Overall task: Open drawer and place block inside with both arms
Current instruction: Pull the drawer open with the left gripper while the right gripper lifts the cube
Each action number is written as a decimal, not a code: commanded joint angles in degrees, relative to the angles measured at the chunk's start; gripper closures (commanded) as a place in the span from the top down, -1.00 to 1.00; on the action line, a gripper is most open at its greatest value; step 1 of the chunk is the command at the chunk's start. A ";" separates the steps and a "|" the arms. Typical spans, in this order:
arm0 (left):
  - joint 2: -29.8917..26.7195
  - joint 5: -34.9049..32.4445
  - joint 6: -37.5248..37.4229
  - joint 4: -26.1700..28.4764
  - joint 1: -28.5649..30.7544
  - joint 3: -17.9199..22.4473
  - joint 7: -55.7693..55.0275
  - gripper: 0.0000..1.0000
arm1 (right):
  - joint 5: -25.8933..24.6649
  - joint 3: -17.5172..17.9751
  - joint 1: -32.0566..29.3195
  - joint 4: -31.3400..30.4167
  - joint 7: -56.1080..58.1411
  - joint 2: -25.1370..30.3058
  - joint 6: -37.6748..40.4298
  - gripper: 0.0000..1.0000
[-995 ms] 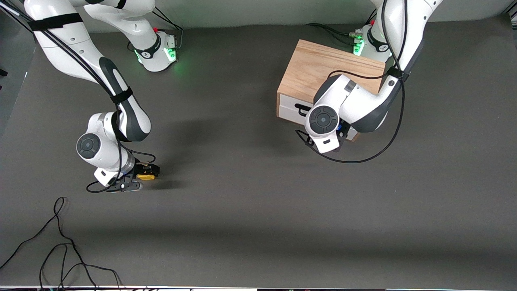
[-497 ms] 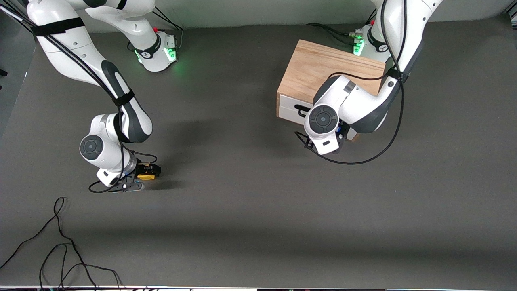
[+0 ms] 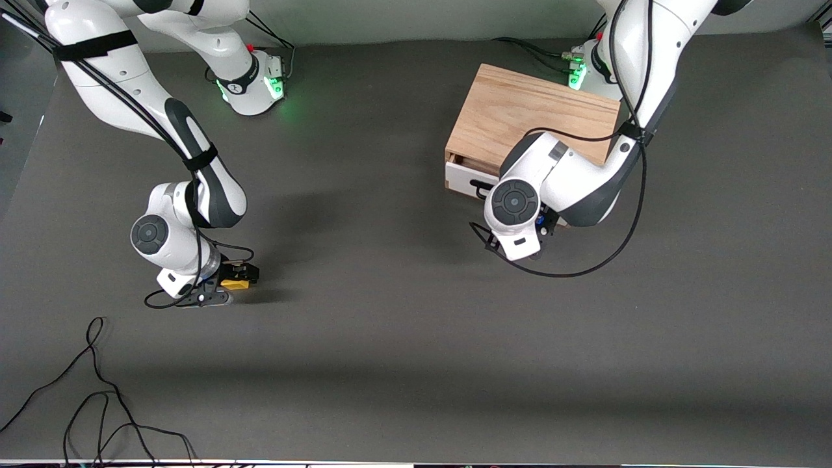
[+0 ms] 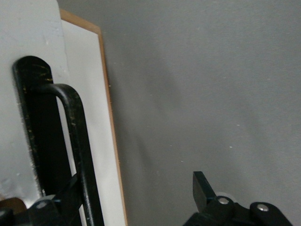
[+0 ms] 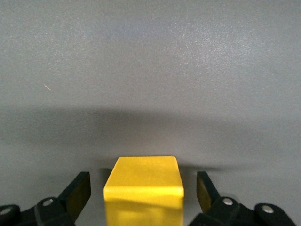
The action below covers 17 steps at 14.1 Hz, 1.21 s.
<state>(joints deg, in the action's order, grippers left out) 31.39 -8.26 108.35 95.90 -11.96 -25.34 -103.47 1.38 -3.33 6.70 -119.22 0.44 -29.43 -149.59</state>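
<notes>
Left gripper (image 4: 136, 197) spreads wide around the handle (image 4: 75, 141), drawer (image 3: 469, 177) barely open; right gripper (image 5: 143, 193) straddles the block (image 5: 143, 181), unclamped, unlifted.

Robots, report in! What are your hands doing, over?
Left gripper open around drawer handle, drawer barely out. Right gripper open, straddling block on table. Nothing in the way.

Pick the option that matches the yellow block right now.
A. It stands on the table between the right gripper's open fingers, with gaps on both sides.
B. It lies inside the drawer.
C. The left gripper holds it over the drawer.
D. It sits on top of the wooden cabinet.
A: in the right wrist view the block stands on the table between the spread fingers of the right gripper, a gap at each side.
</notes>
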 commanded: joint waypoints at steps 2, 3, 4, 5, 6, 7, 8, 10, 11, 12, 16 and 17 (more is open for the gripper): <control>7.53 -3.87 1.77 -10.10 -2.36 0.65 -0.86 1.00 | -0.77 -0.28 0.16 -0.22 0.09 -0.46 -1.67 0.83; 8.15 -3.87 1.78 -11.16 -2.36 0.73 -0.86 1.00 | -0.77 -0.28 0.07 -0.22 0.18 -0.54 -1.67 0.81; 8.68 -3.95 1.86 -12.04 -2.36 0.73 -0.77 1.00 | -0.77 -0.28 0.15 -0.22 0.18 -0.54 -1.67 0.75; 9.21 -5.00 1.86 -12.83 -2.36 0.73 -0.77 1.00 | -0.68 -0.28 0.16 -0.22 0.18 -0.54 -1.67 0.74; 9.91 -6.84 2.56 -13.63 -2.36 0.73 -0.77 1.00 | -0.68 -0.28 0.16 -0.22 0.18 -0.54 -1.67 0.70; 10.44 -7.55 3.78 -13.98 -2.36 0.73 -0.77 1.00 | -0.77 -0.28 0.07 -0.22 0.18 -0.54 -1.67 0.66; 10.62 -7.56 5.28 -14.07 -2.19 0.73 -0.77 1.00 | -0.77 -0.28 0.07 -0.22 0.18 -0.54 -1.67 0.61; 10.79 -7.56 7.39 -14.16 -2.27 1.61 -0.77 1.00 | -0.77 -0.28 0.07 -0.22 0.18 -0.54 -1.67 0.53; 10.88 -7.64 8.27 -14.16 -2.36 1.79 -0.77 1.00 | -0.77 -0.28 0.07 -0.22 0.27 -0.54 -1.67 0.45; 10.88 -7.64 9.67 -14.16 -2.36 1.79 -0.68 1.00 | -0.77 -0.28 0.07 -0.22 0.27 -0.54 -1.67 0.35; 10.97 -7.64 12.67 -14.95 -2.45 2.32 -0.77 1.00 | -0.77 -0.28 0.07 -0.22 0.27 -0.54 -1.58 -0.31; 11.41 -7.64 12.76 -15.39 -2.54 2.32 -0.77 1.00 | -0.77 -0.28 0.07 -0.14 0.27 -0.54 -1.49 -0.41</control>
<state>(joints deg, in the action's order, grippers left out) 37.25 -12.73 112.35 87.15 -13.21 -24.64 -104.20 1.28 -3.34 6.70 -119.17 0.49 -30.07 -150.57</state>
